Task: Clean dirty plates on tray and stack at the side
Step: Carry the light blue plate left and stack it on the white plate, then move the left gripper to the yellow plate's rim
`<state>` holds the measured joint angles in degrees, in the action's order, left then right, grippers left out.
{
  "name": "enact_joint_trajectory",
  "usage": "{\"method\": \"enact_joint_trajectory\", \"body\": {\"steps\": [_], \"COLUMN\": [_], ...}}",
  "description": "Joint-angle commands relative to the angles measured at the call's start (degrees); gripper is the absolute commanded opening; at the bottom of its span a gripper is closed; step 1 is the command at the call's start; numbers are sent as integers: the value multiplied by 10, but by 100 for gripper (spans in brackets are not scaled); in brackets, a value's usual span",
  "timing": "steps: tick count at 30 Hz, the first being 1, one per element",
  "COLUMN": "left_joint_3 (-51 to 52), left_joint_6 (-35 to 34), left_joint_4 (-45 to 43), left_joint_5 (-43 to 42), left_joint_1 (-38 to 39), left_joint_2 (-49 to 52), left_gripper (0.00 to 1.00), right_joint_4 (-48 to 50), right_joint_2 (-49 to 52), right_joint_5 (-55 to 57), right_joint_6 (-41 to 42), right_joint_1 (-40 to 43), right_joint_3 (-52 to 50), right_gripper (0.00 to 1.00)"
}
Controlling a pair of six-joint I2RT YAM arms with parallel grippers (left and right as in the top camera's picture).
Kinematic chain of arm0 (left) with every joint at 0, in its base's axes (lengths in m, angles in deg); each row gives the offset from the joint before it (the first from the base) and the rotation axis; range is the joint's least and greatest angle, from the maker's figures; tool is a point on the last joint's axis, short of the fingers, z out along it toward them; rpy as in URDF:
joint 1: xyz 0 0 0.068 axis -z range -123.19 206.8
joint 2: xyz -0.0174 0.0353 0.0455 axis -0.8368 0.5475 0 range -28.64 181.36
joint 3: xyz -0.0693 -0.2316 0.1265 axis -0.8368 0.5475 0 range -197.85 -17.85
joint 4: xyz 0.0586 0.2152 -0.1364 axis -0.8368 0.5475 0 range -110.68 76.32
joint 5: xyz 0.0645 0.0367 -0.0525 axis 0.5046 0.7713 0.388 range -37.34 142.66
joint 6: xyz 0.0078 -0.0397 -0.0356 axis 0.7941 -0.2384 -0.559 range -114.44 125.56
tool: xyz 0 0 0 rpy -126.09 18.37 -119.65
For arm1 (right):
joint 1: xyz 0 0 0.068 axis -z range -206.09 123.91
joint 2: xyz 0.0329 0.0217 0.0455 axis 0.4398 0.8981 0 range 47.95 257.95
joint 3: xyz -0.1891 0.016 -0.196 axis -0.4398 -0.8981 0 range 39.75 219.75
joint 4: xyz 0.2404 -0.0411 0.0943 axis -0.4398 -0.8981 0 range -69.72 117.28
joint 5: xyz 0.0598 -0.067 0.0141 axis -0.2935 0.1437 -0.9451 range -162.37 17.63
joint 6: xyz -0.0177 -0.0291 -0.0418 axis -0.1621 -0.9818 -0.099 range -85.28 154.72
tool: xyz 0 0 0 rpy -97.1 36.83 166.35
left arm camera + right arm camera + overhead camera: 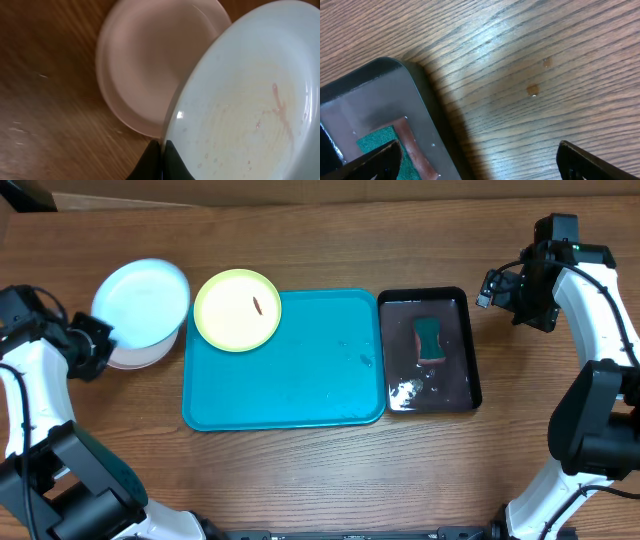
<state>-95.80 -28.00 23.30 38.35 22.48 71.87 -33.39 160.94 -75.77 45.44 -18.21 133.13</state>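
My left gripper (161, 152) is shut on the rim of the light blue plate (250, 100), which carries a faint reddish smear and water drops. That plate (140, 295) hangs tilted over the pale pink plate (135, 358) lying on the table left of the tray; in the left wrist view the pale pink plate (145, 65) shows beneath it. The pale yellow plate (237, 310), with a small brown smear, rests on the far left corner of the turquoise tray (300, 380). My right gripper (505, 290) is open and empty over bare wood, right of the black tray.
A narrow glossy black tray (460, 350) with water in it stands right of the turquoise tray and holds a green and brown sponge (430, 340). Its corner (415, 90) and the sponge (380, 140) show in the right wrist view. Two small spots (533, 90) mark the wood.
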Motion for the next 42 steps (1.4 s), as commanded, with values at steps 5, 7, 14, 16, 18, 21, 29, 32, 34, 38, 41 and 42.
{"method": "enact_joint_trajectory", "body": {"steps": [5, 7, 14, 16, 18, 21, 29, 32, 34, 38, 41, 42], "left_joint_3": [2, 2, 2, 2, -5, -33, -71, -66, -62, -61, -61, -61], "left_joint_6": [-29, -29, -23, -9, 17, 44, 79, 78, 78, 78, 78, 78], "left_joint_4": [-33, -38, -65, -74, -82, -68, -21, -17, -18, -23, -23, -24], "left_joint_5": [133, 133, 132, 126, 89, -11, -107, -32, 16, 92, 134, 134], "left_joint_1": [0, 2, 4, 4, 4, 4, 68, 120, 159, 226, 261, 264], "left_joint_2": [11, 24, 83, 83, 81, 80, 80, 80, 80, 82, 82, 83], "left_gripper": [4, 4, 17, 48, 76, 83, 60, 60, 63, 59, 52, 51], "right_joint_4": [2, 2, 2, 2, 2, 2, 2, 2, 2, 2, 2, 2], "right_joint_2": [-9, -9, -9, -9, -9, -9, -9, -9, -9, -9, -9, -9], "right_joint_5": [4, 4, 3, 4, 4, 3, 4, 4, 4, 3, 4, 4], "right_joint_6": [4, 4, 4, 4, 4, 4, 4, 4, 4, 4, 4, 4], "right_joint_1": [2, 2, 2, 2, 2, 2, 2, 2, 2, 2, 2, 2], "right_joint_3": [6, 6, 6, 6, 6, 6, 6, 6, 6, 6, 6, 6], "right_gripper": [100, 100, 100, 100, 100, 100, 100, 100, 100, 100, 100, 100]}}
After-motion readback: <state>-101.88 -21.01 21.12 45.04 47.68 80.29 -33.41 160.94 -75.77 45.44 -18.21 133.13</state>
